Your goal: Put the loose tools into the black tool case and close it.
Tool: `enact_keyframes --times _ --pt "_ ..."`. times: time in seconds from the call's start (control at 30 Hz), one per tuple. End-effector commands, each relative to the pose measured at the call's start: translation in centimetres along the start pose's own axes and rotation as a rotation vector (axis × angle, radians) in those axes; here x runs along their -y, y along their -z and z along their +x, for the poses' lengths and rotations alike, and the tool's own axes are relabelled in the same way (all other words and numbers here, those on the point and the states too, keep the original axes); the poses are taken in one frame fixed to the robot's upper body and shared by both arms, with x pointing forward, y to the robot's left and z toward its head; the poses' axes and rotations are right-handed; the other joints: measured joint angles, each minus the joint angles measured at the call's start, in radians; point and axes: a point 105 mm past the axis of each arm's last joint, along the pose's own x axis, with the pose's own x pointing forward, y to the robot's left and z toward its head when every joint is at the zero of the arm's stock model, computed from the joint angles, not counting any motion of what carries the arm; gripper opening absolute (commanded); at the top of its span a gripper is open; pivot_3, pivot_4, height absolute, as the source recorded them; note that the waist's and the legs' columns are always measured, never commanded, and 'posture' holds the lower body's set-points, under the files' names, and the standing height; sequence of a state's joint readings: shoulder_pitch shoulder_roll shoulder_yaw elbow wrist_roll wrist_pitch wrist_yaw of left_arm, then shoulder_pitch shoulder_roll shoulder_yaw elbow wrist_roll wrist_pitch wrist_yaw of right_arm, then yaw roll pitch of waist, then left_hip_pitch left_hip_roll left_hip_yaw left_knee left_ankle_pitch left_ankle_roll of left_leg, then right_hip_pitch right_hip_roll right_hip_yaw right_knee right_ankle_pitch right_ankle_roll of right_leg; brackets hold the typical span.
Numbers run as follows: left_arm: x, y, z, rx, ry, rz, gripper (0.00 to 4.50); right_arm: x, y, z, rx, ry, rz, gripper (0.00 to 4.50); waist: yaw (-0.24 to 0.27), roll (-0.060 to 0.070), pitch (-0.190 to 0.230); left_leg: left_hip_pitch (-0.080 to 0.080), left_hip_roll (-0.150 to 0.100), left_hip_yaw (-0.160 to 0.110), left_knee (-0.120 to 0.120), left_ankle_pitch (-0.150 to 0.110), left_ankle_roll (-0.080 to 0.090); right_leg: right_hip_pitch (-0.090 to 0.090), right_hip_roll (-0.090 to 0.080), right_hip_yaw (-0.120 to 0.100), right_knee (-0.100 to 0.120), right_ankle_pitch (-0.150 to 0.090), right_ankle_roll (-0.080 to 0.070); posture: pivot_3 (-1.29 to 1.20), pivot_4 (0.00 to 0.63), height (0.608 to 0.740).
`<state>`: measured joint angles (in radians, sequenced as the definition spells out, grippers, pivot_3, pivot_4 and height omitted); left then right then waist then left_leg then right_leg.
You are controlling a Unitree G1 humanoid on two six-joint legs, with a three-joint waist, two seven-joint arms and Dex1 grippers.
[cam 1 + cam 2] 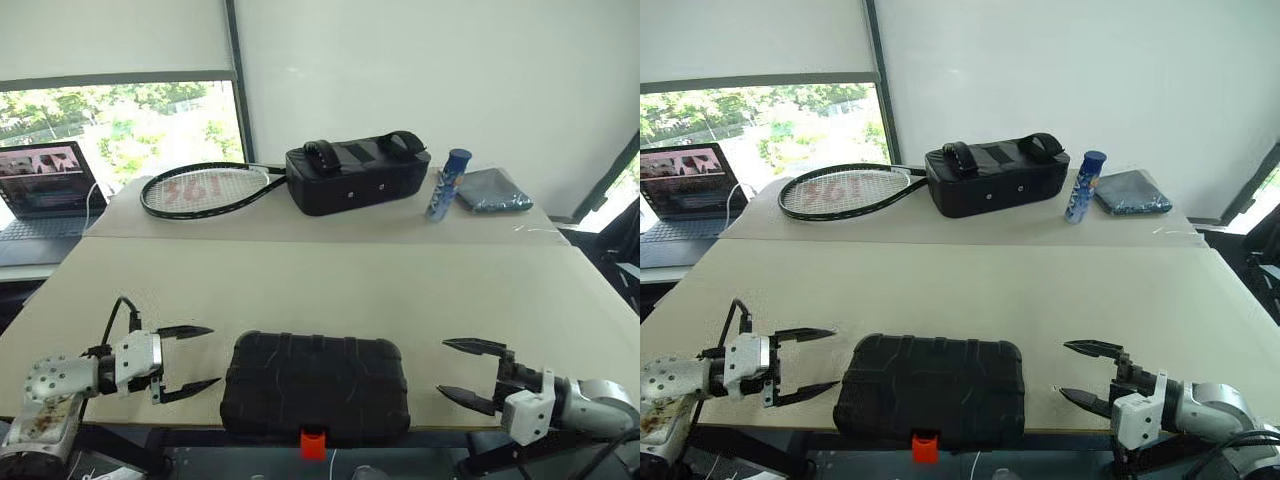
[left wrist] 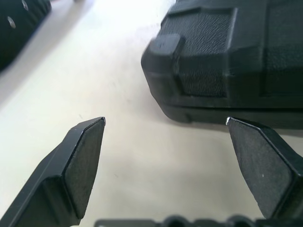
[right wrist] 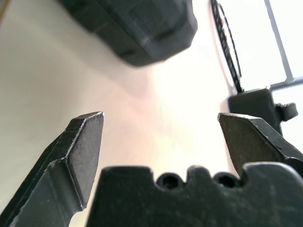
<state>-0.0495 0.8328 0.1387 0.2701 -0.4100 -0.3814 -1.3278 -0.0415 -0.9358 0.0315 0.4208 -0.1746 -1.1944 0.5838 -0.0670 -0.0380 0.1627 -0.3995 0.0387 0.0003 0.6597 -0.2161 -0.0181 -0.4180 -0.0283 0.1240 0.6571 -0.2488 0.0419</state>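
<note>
My left gripper (image 1: 200, 358) and right gripper (image 1: 455, 369) both have their fingers spread with nothing between them, one on either side of the black tool case (image 1: 315, 386), apart from it. The case lies shut at the table's (image 1: 330, 285) near edge, orange latch (image 1: 314, 441) toward me, and I judge the work not yet finished.

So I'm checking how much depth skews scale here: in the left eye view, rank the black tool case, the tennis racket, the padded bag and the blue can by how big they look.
1. black tool case, nearest the camera
2. and 3. tennis racket and black padded bag: too alike to rank
4. blue can, plainly smallest
</note>
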Motion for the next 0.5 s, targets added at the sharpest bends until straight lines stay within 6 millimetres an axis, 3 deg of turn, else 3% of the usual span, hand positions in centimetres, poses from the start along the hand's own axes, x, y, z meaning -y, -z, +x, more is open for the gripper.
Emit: enact_keyframes --times 0.03,0.13,0.23,0.27,0.47,0.5 --pt "-0.1 -0.2 -1.3 -0.004 -0.027 -0.1 4.47 -0.4 0.1 -1.0 -0.033 -0.031 0.13 4.24 -0.002 0.0 0.0 0.0 0.0 0.0 0.0 0.0 0.0 0.0 0.0 0.0 0.0 0.0 0.0 0.0 0.15 0.74" --pt "0.6 -0.5 -1.2 0.008 -0.003 -0.153 3.75 -0.6 -2.1 -0.6 0.031 -0.072 0.256 3.41 -0.001 0.0 0.0 0.001 0.001 0.0 0.0 0.0 0.0 0.002 0.0 0.0 0.0 0.0 0.0 0.0 0.15 0.74" --pt "1.4 -0.9 -0.3 0.003 0.047 -0.167 2.62 -1.0 -4.1 0.8 0.09 -0.126 0.364 2.3 -0.001 0.0 0.0 0.001 0.001 0.0 0.0 0.0 0.0 0.002 0.0 0.0 0.0 -0.003 0.002 0.0 0.15 0.74" --pt "1.7 -1.3 0.3 0.011 0.067 -0.17 2.38 -1.0 -4.5 1.4 0.101 -0.133 0.396 2.12 -0.001 0.0 0.0 0.001 0.002 0.0 0.0 0.0 0.0 0.003 0.001 0.0 0.0 -0.003 0.003 0.0 0.15 0.74" --pt "2.2 -2.4 2.5 0.028 0.091 -0.162 0.29 -1.9 -4.5 4.0 0.038 -0.193 0.529 0.05 0.005 0.0 0.0 0.003 0.003 0.0 0.001 0.0 0.0 0.004 0.003 0.0 0.0 -0.003 0.002 0.0 0.15 0.74" --pt "2.5 -2.5 2.9 0.03 0.104 -0.163 0.03 -1.8 -4.5 4.4 0.036 -0.195 0.538 0.0 0.007 0.0 0.0 0.003 0.003 0.0 0.001 0.0 0.0 0.004 0.003 0.0 -0.001 -0.004 0.002 0.0 0.15 0.74"
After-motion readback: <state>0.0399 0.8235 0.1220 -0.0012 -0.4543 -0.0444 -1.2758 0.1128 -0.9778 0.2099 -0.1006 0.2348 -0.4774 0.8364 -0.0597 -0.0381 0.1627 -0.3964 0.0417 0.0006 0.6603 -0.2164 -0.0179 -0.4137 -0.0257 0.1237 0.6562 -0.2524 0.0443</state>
